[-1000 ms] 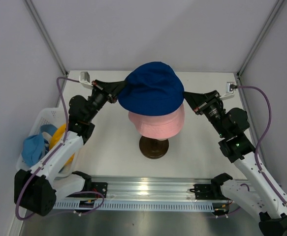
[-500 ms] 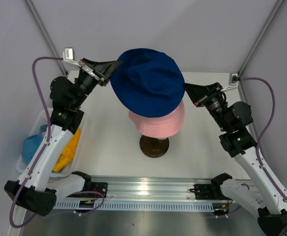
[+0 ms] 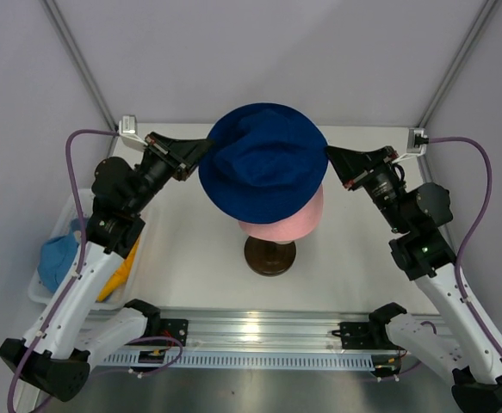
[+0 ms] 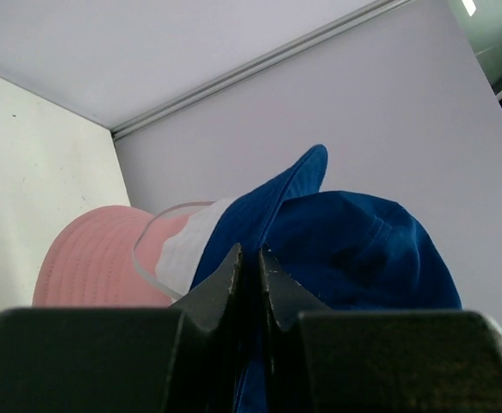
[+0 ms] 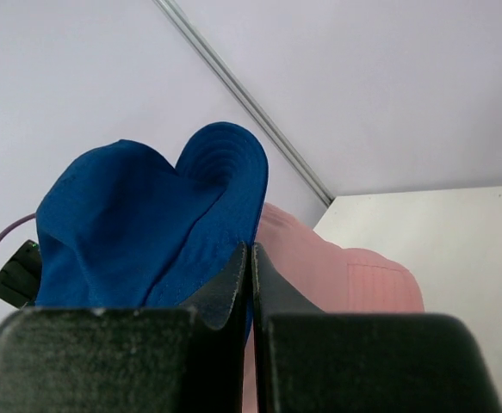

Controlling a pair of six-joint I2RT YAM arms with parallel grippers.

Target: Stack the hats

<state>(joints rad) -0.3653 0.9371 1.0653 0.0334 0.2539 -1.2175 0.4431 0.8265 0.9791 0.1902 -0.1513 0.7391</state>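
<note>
A navy blue hat (image 3: pixel 263 163) hangs spread over the pink hat (image 3: pixel 287 225), which sits on a cream head with a dark round base (image 3: pixel 269 255). My left gripper (image 3: pixel 206 148) pinches the navy brim on its left side. In the left wrist view the left gripper (image 4: pixel 249 249) has its jaws a sliver apart with the navy hat (image 4: pixel 354 249) between them, beside the pink hat (image 4: pixel 87 267). My right gripper (image 3: pixel 328 155) grips the right brim. In the right wrist view the right gripper (image 5: pixel 250 245) is shut tight on the navy hat (image 5: pixel 130 224), above the pink hat (image 5: pixel 337 275).
A white basket (image 3: pixel 37 292) at the table's left edge holds a light blue hat (image 3: pixel 58 258) and a yellow-orange hat (image 3: pixel 113 284), partly hidden by my left arm. Grey walls close in the back and both sides. An aluminium rail (image 3: pixel 251 331) runs along the near edge.
The left arm moved up. The navy hat now sits flatter and higher, covering more of the pink hat. The left jaws have eased slightly.
</note>
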